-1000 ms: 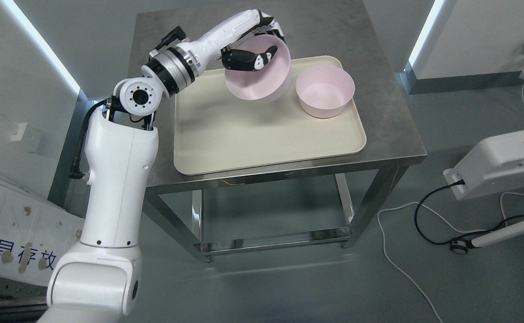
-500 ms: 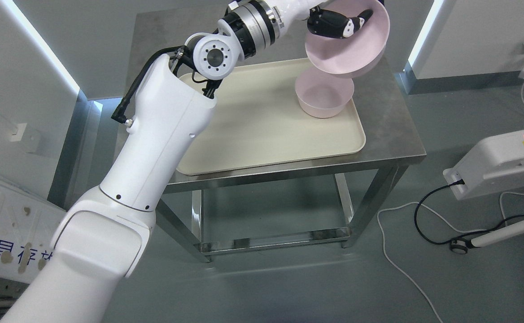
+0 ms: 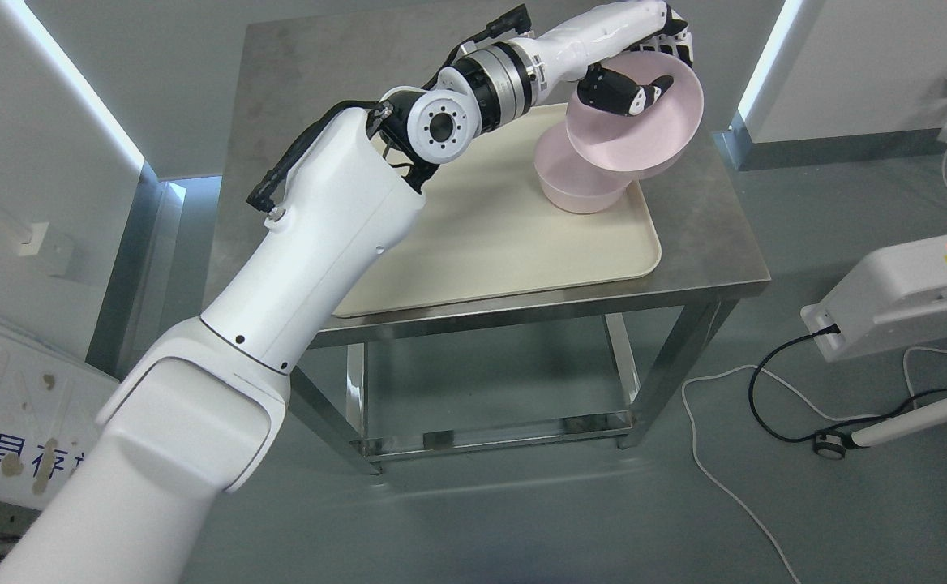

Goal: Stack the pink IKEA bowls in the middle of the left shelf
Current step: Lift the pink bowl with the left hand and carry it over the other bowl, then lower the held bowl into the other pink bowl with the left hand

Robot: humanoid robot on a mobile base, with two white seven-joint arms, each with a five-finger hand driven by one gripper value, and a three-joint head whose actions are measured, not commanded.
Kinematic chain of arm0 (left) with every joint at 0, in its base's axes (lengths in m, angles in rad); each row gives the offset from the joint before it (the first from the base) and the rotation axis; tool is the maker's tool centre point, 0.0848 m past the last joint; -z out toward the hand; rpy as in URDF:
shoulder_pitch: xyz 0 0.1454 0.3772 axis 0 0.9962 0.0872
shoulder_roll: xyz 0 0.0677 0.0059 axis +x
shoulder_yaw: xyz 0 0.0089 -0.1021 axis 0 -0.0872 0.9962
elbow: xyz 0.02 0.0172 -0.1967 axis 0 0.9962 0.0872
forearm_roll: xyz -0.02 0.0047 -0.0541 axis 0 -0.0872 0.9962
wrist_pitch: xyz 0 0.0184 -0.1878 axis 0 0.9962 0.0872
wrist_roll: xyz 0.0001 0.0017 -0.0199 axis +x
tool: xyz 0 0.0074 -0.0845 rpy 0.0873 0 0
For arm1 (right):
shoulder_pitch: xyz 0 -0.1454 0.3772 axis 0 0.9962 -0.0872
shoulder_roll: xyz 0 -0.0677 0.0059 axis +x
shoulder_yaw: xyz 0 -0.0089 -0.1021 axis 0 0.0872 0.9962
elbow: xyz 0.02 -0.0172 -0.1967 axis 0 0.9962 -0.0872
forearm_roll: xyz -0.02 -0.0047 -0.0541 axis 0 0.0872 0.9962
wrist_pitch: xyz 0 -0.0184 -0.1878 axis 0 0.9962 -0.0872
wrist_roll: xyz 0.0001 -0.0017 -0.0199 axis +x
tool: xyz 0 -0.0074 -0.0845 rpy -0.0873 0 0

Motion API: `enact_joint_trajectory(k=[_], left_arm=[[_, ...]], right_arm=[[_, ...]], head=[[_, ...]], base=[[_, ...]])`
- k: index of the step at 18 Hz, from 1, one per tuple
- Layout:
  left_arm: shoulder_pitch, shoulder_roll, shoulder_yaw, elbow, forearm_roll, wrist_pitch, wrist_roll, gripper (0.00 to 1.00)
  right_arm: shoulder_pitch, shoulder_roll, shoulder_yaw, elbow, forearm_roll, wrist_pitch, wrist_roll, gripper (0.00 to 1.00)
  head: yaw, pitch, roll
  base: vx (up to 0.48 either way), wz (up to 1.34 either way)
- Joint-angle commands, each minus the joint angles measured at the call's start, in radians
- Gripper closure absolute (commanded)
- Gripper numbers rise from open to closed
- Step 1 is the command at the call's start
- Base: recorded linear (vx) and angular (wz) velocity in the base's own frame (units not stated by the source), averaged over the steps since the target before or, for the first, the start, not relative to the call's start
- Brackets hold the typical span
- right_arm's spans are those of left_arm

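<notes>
— While the left arm reaches in from the lower left across the cream tray (image 3: 473, 243), what is its robot hand (image 3: 632, 77) doing?

— It grips a pink bowl (image 3: 644, 130) by the rim: the dark thumb sits inside the bowl and the other fingers (image 3: 674, 36) wrap the outside of the far wall.

— How does that bowl sit?

— Tilted, its opening turned toward the camera and to the left. It hangs above a second pink bowl (image 3: 559, 182), overlapping that bowl's right side from this head view; whether the two touch, I cannot tell.

— And the second bowl?

— Upright on the tray, at its far right corner. The tray lies on a steel table (image 3: 709, 243), and the held bowl reaches out past the tray's right edge, over bare metal.

— Anything else in the head view?

— A white device with a red light and a yellow label (image 3: 919, 292) stands at the right, a black cable (image 3: 765, 397) and a white cable (image 3: 709, 478) trailing from it over the grey floor. A white board with blue characters (image 3: 3, 422) leans at the lower left. The right arm does not show.
</notes>
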State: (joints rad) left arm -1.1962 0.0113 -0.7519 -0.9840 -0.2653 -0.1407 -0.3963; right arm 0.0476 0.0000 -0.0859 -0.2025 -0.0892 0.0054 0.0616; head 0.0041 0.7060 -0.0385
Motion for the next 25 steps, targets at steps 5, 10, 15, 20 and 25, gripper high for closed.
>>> enact_joint_trajectory(k=[5, 10, 15, 20, 25], left_arm=[[-0.008, 0.006, 0.028, 0.220, -0.043, -0.005, 0.019, 0.96], [-0.006, 0.006, 0.032, 0.206, -0.034, -0.005, 0.025, 0.94], [-0.006, 0.006, 0.037, 0.186, -0.022, -0.005, 0.045, 0.90], [0.010, 0.006, 0.034, 0.183, -0.017, -0.005, 0.028, 0.46], [0.115, 0.006, 0.352, 0.066, 0.082, -0.111, 0.126, 0.20]], right_arm=[[0.000, -0.017, 0.000, 0.000, 0.000, 0.007, 0.000, 0.00], [0.000, -0.017, 0.000, 0.000, 0.000, 0.007, 0.000, 0.00], [0.000, -0.017, 0.000, 0.000, 0.000, 0.007, 0.000, 0.00], [0.000, -0.017, 0.000, 0.000, 0.000, 0.007, 0.000, 0.00], [0.000, -0.017, 0.000, 0.000, 0.000, 0.007, 0.000, 0.00]], head=[[0.0000, 0.000, 0.000], [0.0000, 0.000, 0.000], [0.0000, 0.000, 0.000], [0.0000, 0.000, 0.000], [0.0000, 0.000, 0.000]], base=[[0.000, 0.00], [0.000, 0.00], [0.000, 0.00], [0.000, 0.00], [0.000, 0.00]])
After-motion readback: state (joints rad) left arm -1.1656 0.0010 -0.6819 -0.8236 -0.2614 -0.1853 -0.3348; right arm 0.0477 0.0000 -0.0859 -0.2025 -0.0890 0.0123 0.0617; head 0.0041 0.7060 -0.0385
